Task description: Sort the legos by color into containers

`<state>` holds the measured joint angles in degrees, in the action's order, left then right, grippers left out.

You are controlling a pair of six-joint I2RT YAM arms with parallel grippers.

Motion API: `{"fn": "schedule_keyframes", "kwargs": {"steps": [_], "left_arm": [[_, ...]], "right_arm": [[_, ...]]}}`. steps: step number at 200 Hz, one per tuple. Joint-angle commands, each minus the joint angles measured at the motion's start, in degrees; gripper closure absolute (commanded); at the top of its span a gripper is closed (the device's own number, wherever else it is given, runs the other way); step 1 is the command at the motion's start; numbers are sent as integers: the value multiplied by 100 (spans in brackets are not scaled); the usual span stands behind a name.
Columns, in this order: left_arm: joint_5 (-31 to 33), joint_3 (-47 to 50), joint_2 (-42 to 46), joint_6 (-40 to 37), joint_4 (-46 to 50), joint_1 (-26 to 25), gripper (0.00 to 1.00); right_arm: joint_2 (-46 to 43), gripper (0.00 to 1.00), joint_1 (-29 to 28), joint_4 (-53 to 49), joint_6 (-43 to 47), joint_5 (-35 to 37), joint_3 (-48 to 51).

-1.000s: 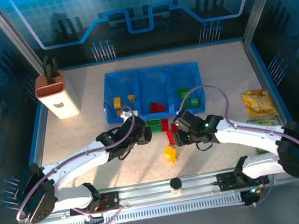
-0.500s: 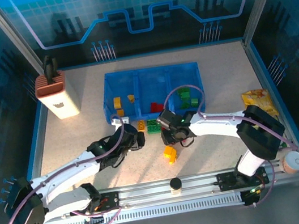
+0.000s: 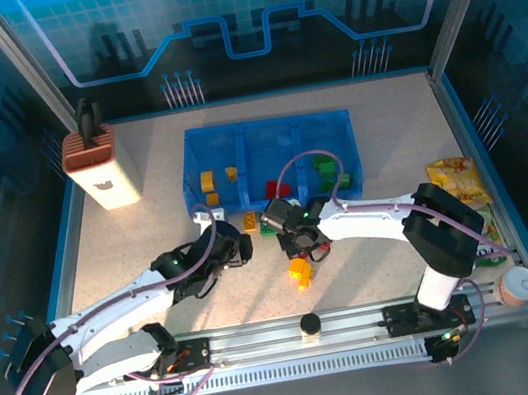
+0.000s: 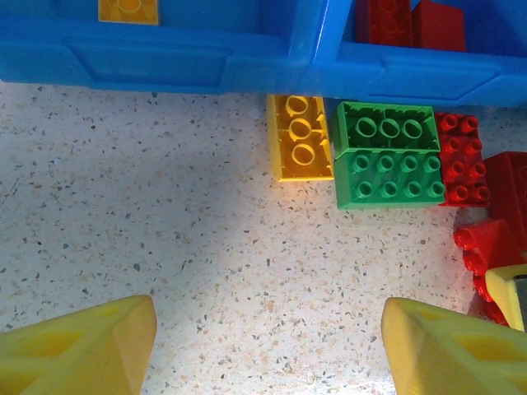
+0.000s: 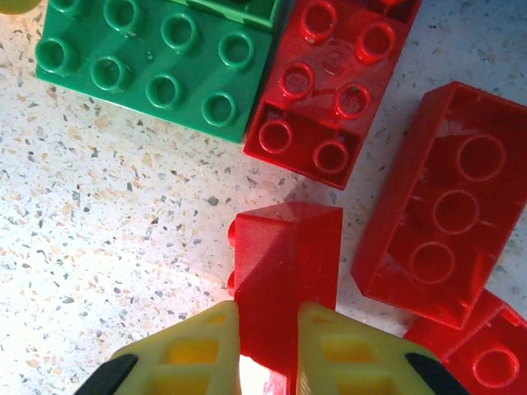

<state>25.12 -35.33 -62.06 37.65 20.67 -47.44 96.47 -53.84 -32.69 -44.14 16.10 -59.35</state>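
Loose legos lie on the table in front of the blue bin [image 3: 262,127]: a yellow one [image 4: 300,148], two green ones [image 4: 387,156] and several red ones [image 5: 449,206]. An orange-yellow pair [image 3: 300,272] sits nearer the arms. My right gripper [image 5: 268,317] is shut on a small red brick [image 5: 284,247] that stands on its side on the table. My left gripper [image 4: 268,346] hangs open over bare table, short of the yellow brick. The bin's left compartment holds yellow bricks [image 3: 206,180], the middle one red [image 3: 276,189], the right one green [image 3: 326,167].
A white and brown box [image 3: 102,169] with a black handle stands at the back left. Yellow snack packets [image 3: 458,180] lie at the right edge, with a cup [image 3: 518,285] near the right arm's base. A black knob [image 3: 310,325] sits on the front rail.
My right arm has swung left over the red bricks and its jaws have closed on one. My left gripper has drawn back a little toward the near left, still open.
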Motion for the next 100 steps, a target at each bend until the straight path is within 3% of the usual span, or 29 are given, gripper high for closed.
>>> {"fn": "schedule_keyframes", "kwargs": {"steps": [1,57,100], "left_arm": [[124,71,106,129,34,31,27],[194,96,205,129,77,33,28],[212,86,217,98,72,28,29]], "right_arm": [[-199,82,-58,-289,-44,157,-103],[-749,82,-48,-66,329,83,-380],[-718,81,326,195,636,-269,-836]]}}
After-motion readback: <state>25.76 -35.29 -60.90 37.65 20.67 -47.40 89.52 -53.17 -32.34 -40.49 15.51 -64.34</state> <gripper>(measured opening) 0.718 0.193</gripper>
